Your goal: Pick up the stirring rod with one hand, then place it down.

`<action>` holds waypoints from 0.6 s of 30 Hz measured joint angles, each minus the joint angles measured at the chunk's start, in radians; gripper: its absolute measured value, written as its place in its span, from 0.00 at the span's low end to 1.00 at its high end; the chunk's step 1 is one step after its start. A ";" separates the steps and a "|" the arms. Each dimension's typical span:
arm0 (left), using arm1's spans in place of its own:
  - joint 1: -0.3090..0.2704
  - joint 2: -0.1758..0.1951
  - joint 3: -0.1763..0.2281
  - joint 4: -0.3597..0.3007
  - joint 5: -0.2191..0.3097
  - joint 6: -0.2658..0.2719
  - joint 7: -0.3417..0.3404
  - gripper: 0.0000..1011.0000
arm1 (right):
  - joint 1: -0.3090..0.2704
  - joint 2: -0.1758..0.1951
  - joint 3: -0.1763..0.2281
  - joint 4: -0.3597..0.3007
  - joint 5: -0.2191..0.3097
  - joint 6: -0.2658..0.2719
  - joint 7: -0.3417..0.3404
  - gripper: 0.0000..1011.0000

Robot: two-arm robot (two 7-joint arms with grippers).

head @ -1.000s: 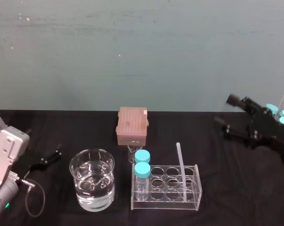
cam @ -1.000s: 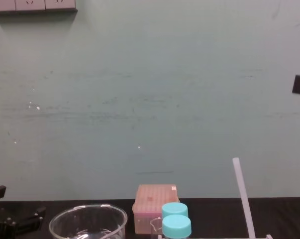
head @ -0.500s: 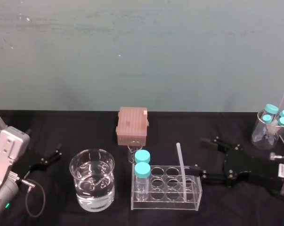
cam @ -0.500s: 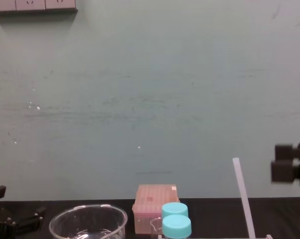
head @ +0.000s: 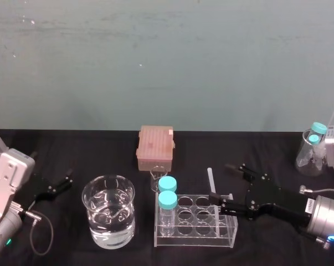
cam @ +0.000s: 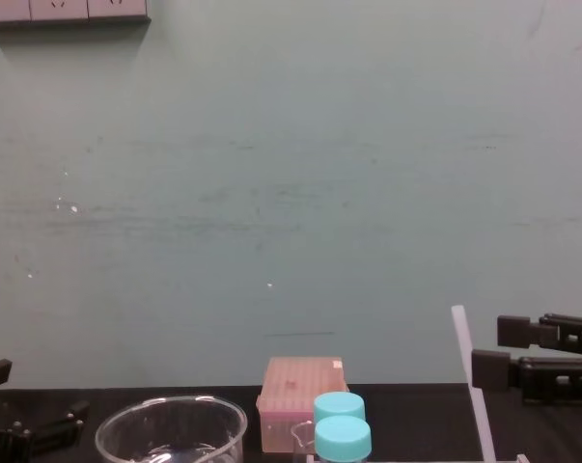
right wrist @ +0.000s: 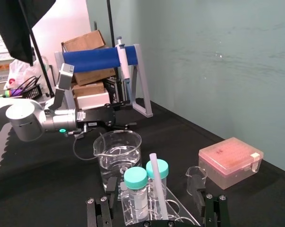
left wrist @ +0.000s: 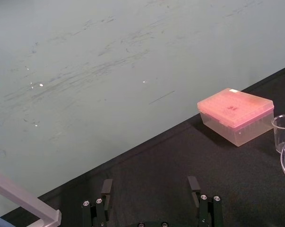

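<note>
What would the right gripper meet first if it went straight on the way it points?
Probably the stirring rod, standing in the clear tube rack: it lies just ahead of the open right gripper, centred between its jaws. Left gripper sits parked far left.

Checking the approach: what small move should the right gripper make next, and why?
Probably ease the right gripper a little forward until the stirring rod sits between its fingers. They are open and, in the right wrist view, frame the rod, which stands in the rack just ahead of the tips. The left gripper is parked far left.
</note>
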 joint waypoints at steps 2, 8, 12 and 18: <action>0.000 0.000 0.000 0.000 0.000 0.000 0.000 0.99 | 0.003 -0.009 -0.003 0.010 -0.005 -0.005 0.000 0.99; 0.000 0.000 0.000 0.000 0.000 0.000 0.000 0.99 | 0.014 -0.024 -0.015 0.034 -0.029 -0.005 -0.003 0.99; 0.000 0.000 0.000 0.000 0.000 0.000 0.000 0.99 | 0.021 -0.026 -0.023 0.036 -0.049 0.004 -0.011 0.99; 0.000 0.000 0.000 0.000 0.000 0.000 0.000 0.99 | 0.030 -0.028 -0.028 0.031 -0.074 0.025 -0.027 0.99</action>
